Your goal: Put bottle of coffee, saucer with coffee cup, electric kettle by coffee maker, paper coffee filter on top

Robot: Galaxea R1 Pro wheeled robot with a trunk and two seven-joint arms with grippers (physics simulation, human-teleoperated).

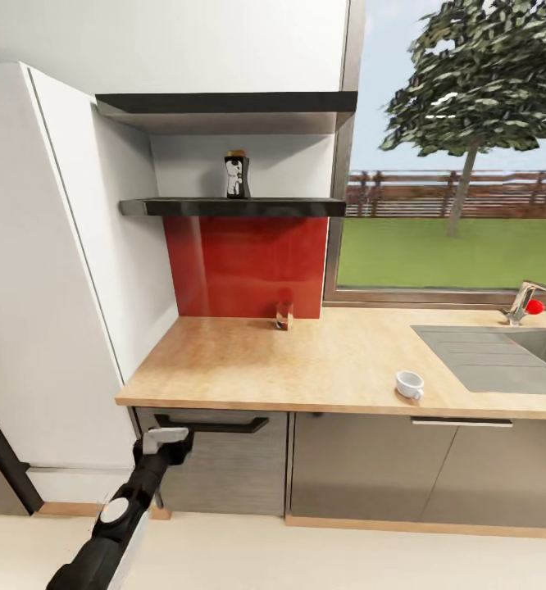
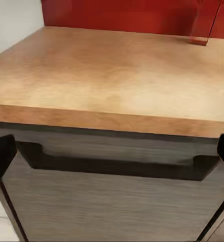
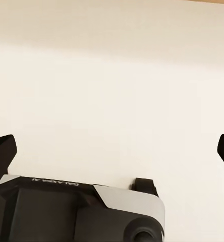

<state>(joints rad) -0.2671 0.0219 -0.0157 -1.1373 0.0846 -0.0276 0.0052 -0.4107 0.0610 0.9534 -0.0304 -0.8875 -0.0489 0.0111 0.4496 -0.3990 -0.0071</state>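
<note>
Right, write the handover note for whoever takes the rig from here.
Left gripper: open, empty, in front of the dark drawer handle below the kitchen countertop.
Right gripper: fingers spread wide, empty, pointing at a pale floor.
Bottle of coffee: still upright on the lower shelf, above the red backsplash.
Coffee cup: on the countertop near its front edge, left of the sink, no saucer under it.
A small reddish glass stands by the backsplash.
Done: nothing visible yet.
Left: fetch the bottle, then everything else.
</note>
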